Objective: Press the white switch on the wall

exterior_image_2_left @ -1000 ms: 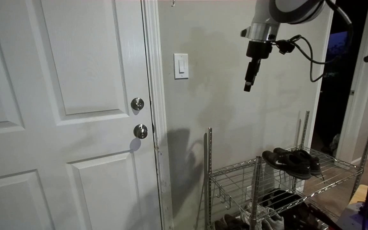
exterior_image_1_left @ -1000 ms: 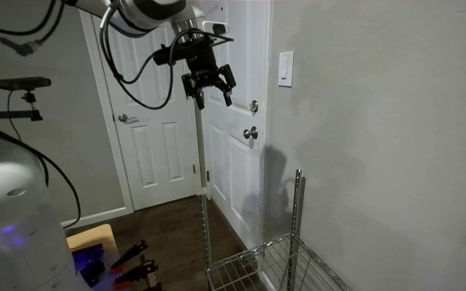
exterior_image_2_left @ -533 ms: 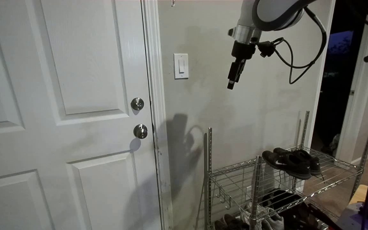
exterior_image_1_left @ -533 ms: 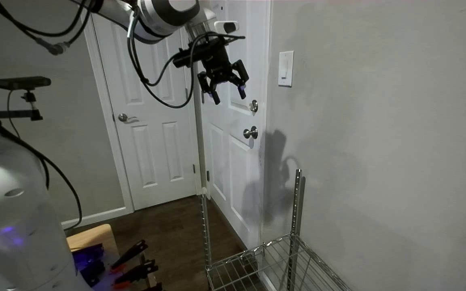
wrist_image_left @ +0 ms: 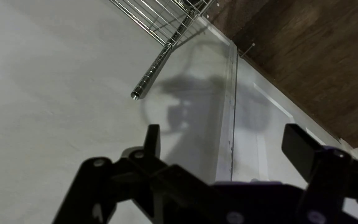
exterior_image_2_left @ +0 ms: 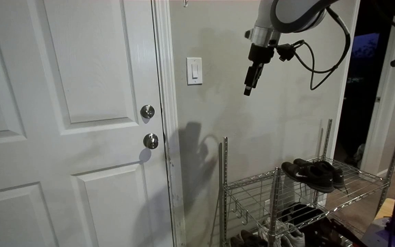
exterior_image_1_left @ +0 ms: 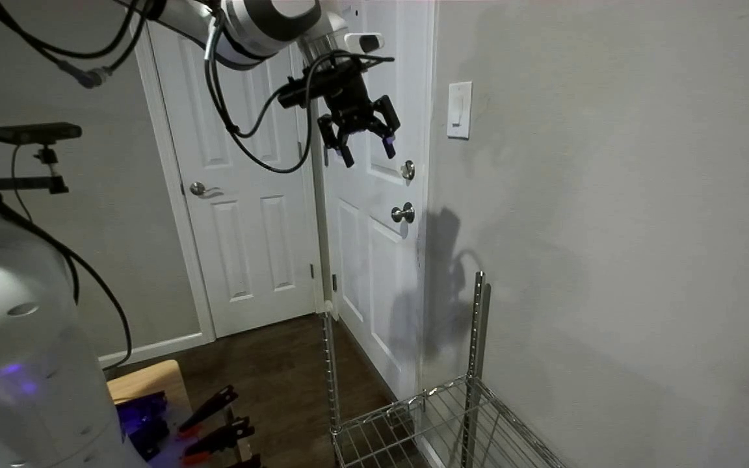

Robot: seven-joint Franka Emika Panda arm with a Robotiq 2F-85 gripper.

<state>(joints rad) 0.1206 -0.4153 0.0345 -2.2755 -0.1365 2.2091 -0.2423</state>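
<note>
The white switch (exterior_image_2_left: pixel 194 71), long axis upright, is mounted on the wall (exterior_image_2_left: pixel 286 113). My gripper (exterior_image_1_left: pixel 369 156) hangs well apart from it, fingers (wrist_image_left: pixel 152 140) spread wide, with nothing between them. In an exterior view the switch lies between the gripper and the door frame (exterior_image_2_left: pixel 166 68); in both exterior views the fingertips (exterior_image_1_left: pixel 390 151) point downward and appear lower than it. The wrist view does not show the switch. I judge that the press calls for travel toward the door frame, some lift, and fingertips turned to the wall.
</note>
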